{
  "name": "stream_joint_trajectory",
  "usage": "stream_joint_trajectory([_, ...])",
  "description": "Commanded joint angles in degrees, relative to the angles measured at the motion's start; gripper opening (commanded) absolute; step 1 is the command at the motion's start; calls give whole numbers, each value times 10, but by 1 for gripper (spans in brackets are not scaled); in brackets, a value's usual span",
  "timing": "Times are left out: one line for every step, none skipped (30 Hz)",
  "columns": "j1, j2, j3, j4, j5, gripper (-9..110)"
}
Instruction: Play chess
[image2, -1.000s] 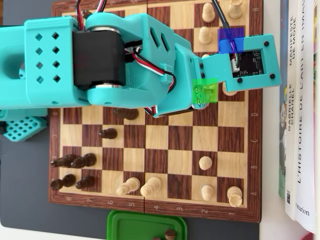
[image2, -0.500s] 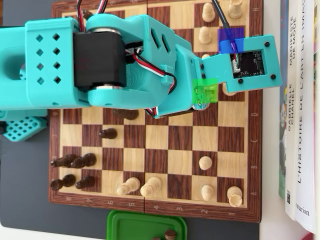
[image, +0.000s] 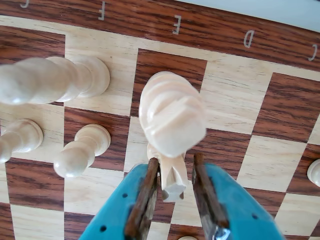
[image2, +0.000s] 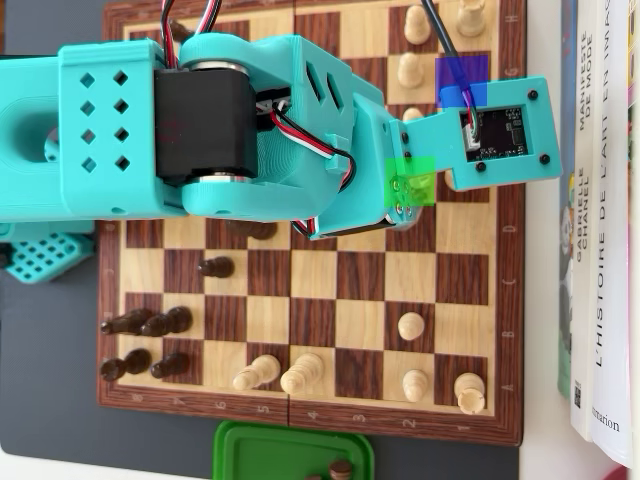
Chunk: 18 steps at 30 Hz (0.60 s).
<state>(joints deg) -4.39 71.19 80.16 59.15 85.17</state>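
Arm has barely moved since 1 second ago. Tool (image: 173, 172) is opening around a white knight (image: 172, 117).

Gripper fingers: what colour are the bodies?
Turquoise fingers, with dark brown inner pads; clearest in the wrist view.

The turquoise arm (image2: 200, 130) reaches across from the left of the overhead view, its black servo body facing up and red, white and black wires looping beside the wrist. In the wrist view the gripper (image: 174, 187) enters from the bottom edge; its two turquoise fingers (image: 142, 200), lined with brown pads, stand slightly apart, with the top of a pale chess piece (image: 172, 117) between them.
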Motion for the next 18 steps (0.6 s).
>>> stream_joint_trajectory([5, 9, -18, -5, -2, 12])
stream_joint_trajectory([5, 9, -19, -5, -2, 12])
stream_joint_trajectory([5, 9, -21, -5, -2, 12])
stream_joint_trajectory([4, 9, -21, -5, -2, 12])
stream_joint_trajectory([0, 9, -21, -5, -2, 12])
stream_joint_trajectory([-1, 9, -21, -5, -2, 12])
stream_joint_trajectory([-2, 9, -21, -5, -2, 12])
stream_joint_trajectory([-4, 10, -21, -5, -2, 12])
stream_joint_trajectory([-4, 12, -21, -5, -2, 12])
stream_joint_trajectory([-4, 20, -18, -5, -2, 12])
stream_joint_trajectory([-4, 33, -14, -5, -2, 12])
stream_joint_trajectory([-4, 46, -7, -5, -2, 12])
stream_joint_trajectory([-4, 60, 2, -5, -1, 12])
stream_joint_trajectory([-4, 72, 9, -6, -1, 12])
stream_joint_trajectory([-3, 82, 16, -8, -1, 12])
stream_joint_trajectory([-2, 91, 22, -10, -1, 12])
stream_joint_trajectory([-1, 97, 26, -11, -1, 12])
stream_joint_trajectory([0, 101, 29, -11, -1, 12])
